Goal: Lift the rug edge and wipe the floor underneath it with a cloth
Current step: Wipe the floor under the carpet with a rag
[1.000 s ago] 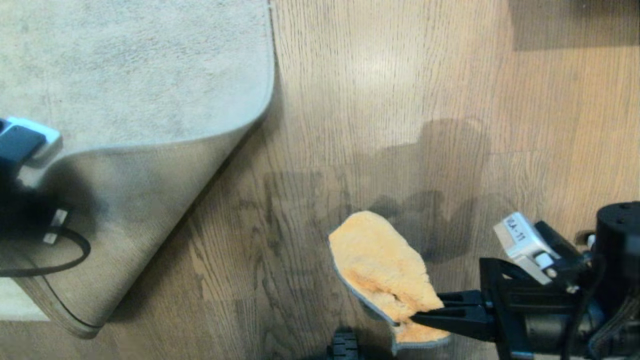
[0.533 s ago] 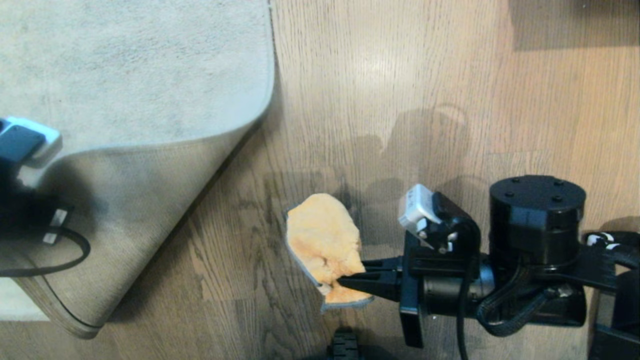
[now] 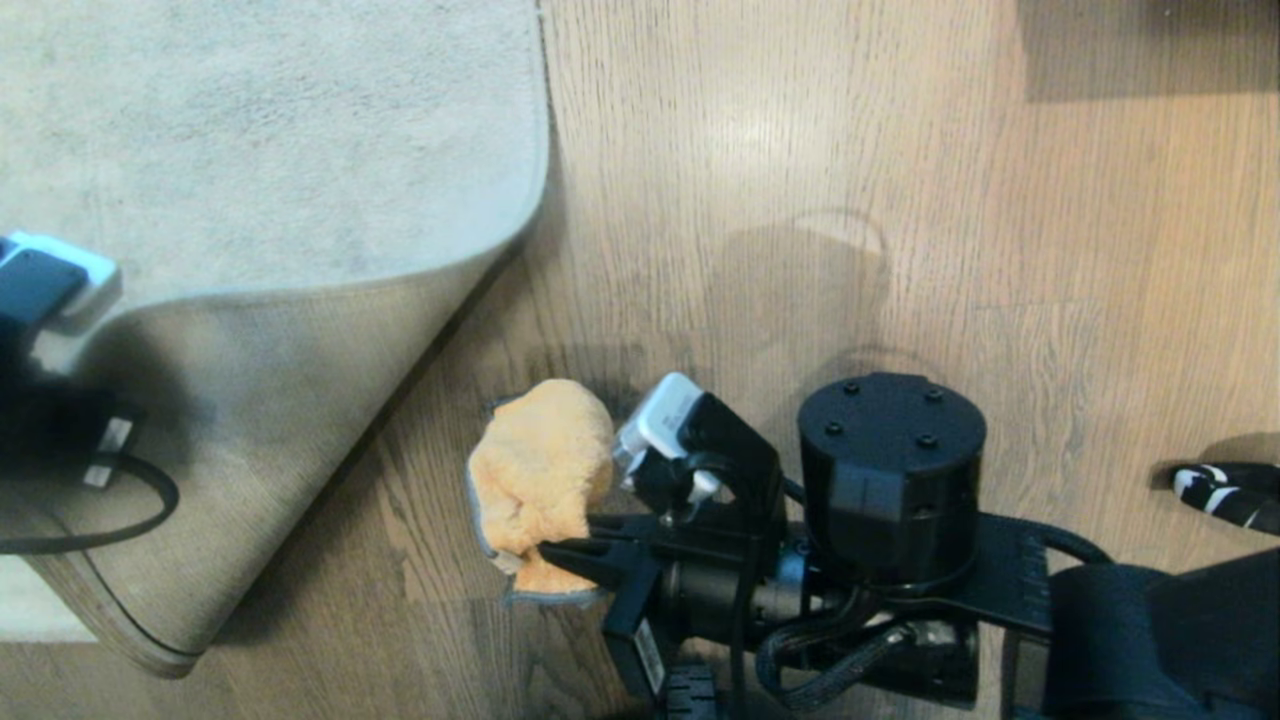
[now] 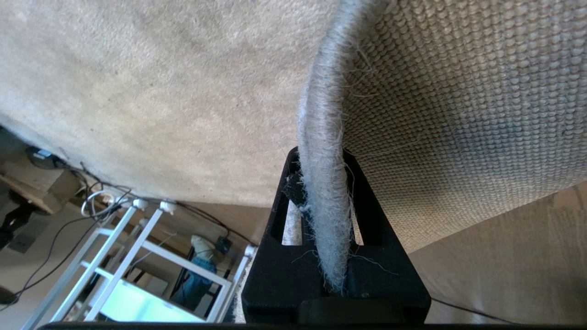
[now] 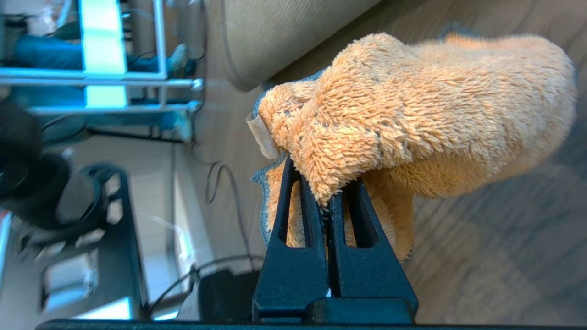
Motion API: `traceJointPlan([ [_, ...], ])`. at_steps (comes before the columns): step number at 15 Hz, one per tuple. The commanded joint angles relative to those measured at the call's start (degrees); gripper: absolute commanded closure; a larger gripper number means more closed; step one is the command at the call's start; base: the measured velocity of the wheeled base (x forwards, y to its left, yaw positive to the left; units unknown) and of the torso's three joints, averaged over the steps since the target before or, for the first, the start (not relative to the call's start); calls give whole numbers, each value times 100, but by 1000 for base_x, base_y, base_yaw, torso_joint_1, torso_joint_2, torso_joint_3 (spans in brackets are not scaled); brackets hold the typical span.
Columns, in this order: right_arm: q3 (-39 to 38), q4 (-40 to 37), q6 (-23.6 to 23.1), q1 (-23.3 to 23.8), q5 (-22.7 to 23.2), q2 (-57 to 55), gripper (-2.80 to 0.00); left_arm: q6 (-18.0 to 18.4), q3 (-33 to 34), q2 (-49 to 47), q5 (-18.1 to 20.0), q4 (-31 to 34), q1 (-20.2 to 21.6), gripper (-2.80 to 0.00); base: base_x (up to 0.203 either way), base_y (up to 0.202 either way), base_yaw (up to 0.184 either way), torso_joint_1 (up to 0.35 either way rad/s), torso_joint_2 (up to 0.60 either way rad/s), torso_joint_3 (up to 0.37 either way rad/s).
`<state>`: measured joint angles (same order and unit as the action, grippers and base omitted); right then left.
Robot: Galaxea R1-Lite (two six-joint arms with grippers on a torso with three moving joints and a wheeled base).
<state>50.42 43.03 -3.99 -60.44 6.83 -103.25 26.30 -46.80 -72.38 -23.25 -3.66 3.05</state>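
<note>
Rug edge (image 4: 323, 192) lifted off floor (image 3: 900, 200), pinched between jaws of left gripper (image 4: 321, 158), woven tan backing turned outward; in head view raised corner sits at left, backing facing camera. Cloth (image 3: 540, 470), mustard-orange, fluffy, grey-trimmed, clamped in closed jaws of right gripper (image 3: 560, 553), bunched low over bare planks just right of lifted rug corner. Small pale tag on cloth hem, no writing legible. White label on right wrist camera, text unreadable.

Brown wood-plank floor (image 3: 900, 150) carries a pale rug (image 3: 250, 130), corner folded up
</note>
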Motion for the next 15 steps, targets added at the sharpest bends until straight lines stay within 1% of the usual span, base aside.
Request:
traceJointPlan([
  [1, 365, 101, 0, -258, -356, -480, 0, 16, 13, 24, -132, -3, 3, 0, 0, 0, 0, 0, 0, 0],
  [3, 607, 253, 3, -430, -591, -760, 0, 1, 14, 31, -181, -3, 3, 0, 0, 0, 0, 0, 0, 0],
  [4, 680, 325, 1, -463, -620, -888, 0, -72, 20, 31, -188, -3, 3, 0, 0, 0, 0, 0, 0, 0],
  [5, 757, 400, -4, -475, -642, -996, 0, -91, 21, 31, -197, -3, 3, 0, 0, 0, 0, 0, 0, 0],
  [9, 1353, 924, 9, -486, -1121, -1643, 0, -98, 36, 54, -197, -3, 3, 0, 0, 0, 0, 0, 0, 0],
  [13, 1651, 1096, 3, -484, -1336, -2071, 0, -98, 31, 48, -189, -3, 3, 0, 0, 0, 0, 0, 0, 0],
  [15, 1744, 1290, 3, -478, -1350, -2284, 0, -98, 30, 48, -189, -3, 3, 0, 0, 0, 0, 0, 0, 0],
])
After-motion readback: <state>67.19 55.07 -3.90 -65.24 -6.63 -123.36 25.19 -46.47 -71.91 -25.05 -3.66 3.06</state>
